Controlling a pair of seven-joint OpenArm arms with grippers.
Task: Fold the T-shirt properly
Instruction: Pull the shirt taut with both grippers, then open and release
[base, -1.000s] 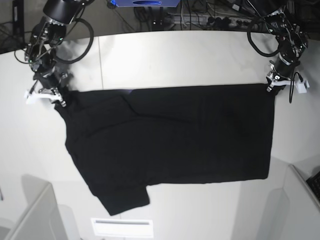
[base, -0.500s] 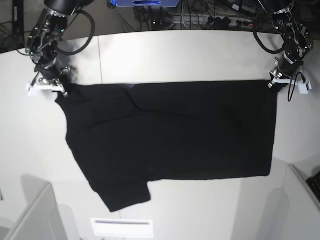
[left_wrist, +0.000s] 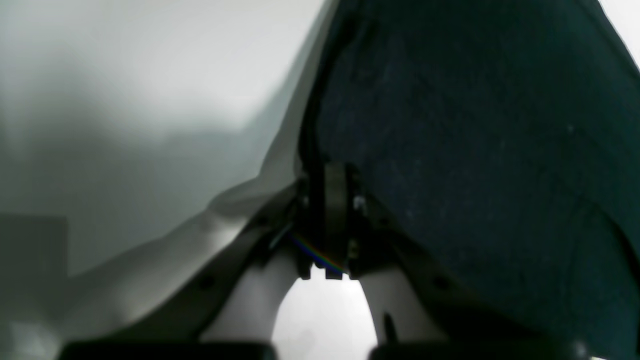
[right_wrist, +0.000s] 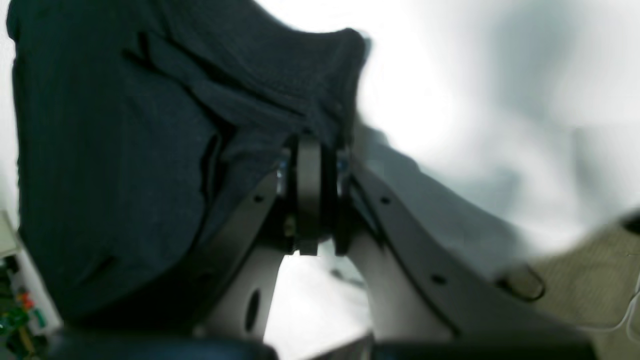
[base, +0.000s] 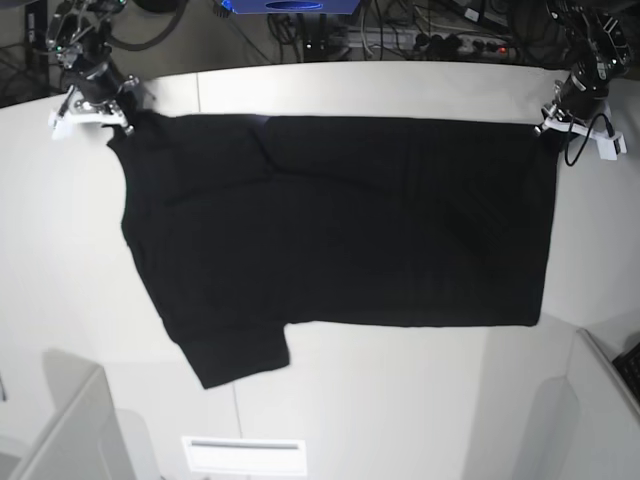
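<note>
Left hand (base: 553, 118) and right hand (base: 112, 108) each pinch a far corner of the T-shirt (base: 340, 230), spread dark-side up across the bench (base: 400, 400) (limp, light cloth, likely to sag): corners and hems look the best hold.

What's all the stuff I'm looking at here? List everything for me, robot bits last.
T-shirt: one, black, spread flat across the table, its two far corners pinched.
Table: one, white, under the shirt.
Cables and power strip: several, dark, behind the table's far edge.
Blue object: one, at the top edge, cut off by the frame.
Left pincer: one, black and white, shut on the shirt's corner on the base view's right.
Right pincer: one, black and white, shut on the shirt's corner on the base view's left.
</note>
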